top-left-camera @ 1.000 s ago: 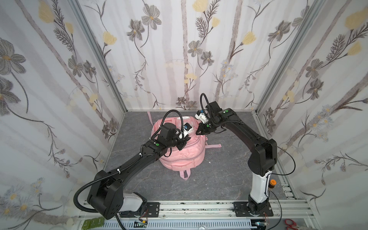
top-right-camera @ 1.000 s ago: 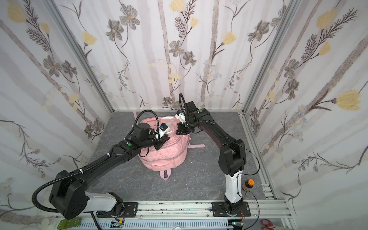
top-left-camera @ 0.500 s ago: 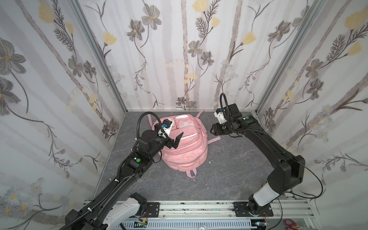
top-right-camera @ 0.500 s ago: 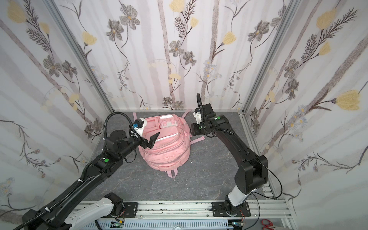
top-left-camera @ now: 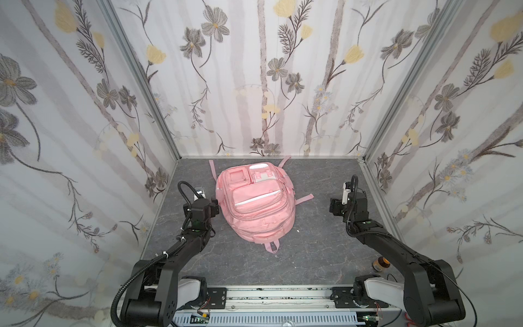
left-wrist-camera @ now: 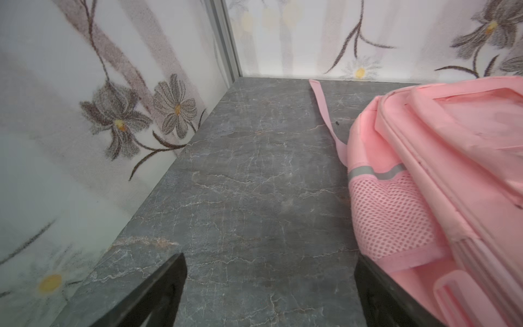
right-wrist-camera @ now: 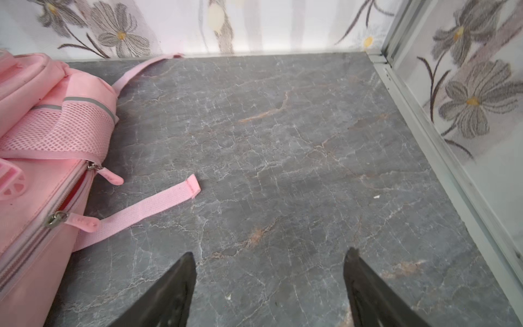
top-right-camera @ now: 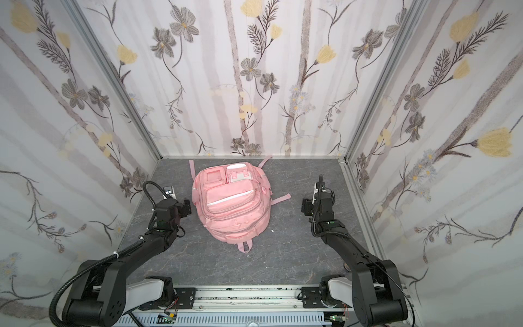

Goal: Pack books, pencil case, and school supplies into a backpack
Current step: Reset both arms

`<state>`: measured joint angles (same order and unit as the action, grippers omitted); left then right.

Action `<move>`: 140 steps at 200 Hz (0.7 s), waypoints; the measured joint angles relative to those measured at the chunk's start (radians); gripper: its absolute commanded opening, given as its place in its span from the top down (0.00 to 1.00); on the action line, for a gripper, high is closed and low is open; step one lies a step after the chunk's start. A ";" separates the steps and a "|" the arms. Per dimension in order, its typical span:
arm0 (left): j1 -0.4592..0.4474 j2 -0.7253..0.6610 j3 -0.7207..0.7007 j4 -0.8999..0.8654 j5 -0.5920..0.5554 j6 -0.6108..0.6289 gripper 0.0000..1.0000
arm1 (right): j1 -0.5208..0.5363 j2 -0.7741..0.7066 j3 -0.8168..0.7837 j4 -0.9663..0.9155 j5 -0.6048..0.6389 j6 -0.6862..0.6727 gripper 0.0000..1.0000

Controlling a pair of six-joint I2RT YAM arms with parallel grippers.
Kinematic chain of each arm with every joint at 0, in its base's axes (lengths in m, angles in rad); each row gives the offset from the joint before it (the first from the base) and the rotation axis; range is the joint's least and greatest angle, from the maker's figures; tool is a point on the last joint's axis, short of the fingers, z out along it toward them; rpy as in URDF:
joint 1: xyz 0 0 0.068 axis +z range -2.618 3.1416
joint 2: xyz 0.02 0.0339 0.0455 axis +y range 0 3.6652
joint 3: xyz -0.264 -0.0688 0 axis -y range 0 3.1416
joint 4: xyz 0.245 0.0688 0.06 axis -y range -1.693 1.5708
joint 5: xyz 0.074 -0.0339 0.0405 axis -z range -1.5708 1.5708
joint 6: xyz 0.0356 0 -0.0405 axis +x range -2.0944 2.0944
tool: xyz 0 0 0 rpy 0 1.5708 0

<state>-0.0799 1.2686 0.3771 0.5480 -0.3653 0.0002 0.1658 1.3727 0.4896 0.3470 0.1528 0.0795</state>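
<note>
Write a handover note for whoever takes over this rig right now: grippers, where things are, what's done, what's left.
Left gripper: open, empty, beside the backpack.
Right gripper: open, empty, over the table on its other side.
Backpack lies front-up mid-table; no books, pencil case or supplies in sight outside it.
Done: packing looks finished.
Left: confirm the zips are shut; I cannot tell.

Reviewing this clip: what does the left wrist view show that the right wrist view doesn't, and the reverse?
Left wrist only: the flat front pocket on top of the backpack. Right wrist only: two zipper pulls and a loose strap end lying flat on the floor. Both: a mesh side pocket, a strap reaching toward the back wall, and open, empty jaws on the left gripper and right gripper.
</note>
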 measured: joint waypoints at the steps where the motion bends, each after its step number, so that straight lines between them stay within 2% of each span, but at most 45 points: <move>1: 0.001 0.002 -0.002 0.003 0.002 -0.001 0.04 | -0.001 0.001 -0.004 0.012 -0.001 -0.004 0.19; 26: 0.021 0.099 -0.027 0.113 0.085 -0.015 0.02 | -0.028 0.037 -0.080 0.235 -0.020 -0.057 0.19; 58: 0.052 0.247 -0.015 0.281 0.168 -0.015 0.00 | -0.070 0.069 -0.117 0.427 -0.091 -0.110 0.19; 85: 0.063 0.298 -0.027 0.343 0.198 -0.023 0.00 | -0.185 0.101 -0.171 0.576 -0.199 -0.090 0.19; 100: 0.066 0.298 -0.031 0.381 0.193 -0.032 0.00 | -0.207 0.100 -0.208 0.649 -0.233 -0.074 0.02; 116: 0.067 0.299 -0.034 0.390 0.181 -0.042 0.00 | -0.193 0.129 -0.278 0.800 -0.230 -0.069 0.00; 123: 0.066 0.300 -0.032 0.391 0.175 -0.045 0.00 | -0.192 0.132 -0.299 0.811 -0.222 -0.048 0.00; 140: 0.061 0.301 -0.029 0.392 0.159 -0.052 0.00 | -0.176 0.126 -0.303 0.853 -0.134 -0.035 0.00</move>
<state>-0.0189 1.5692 0.3485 0.9401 -0.2062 -0.0521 -0.0101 1.4982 0.1867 1.1999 0.0185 0.0448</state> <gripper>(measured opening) 0.997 0.999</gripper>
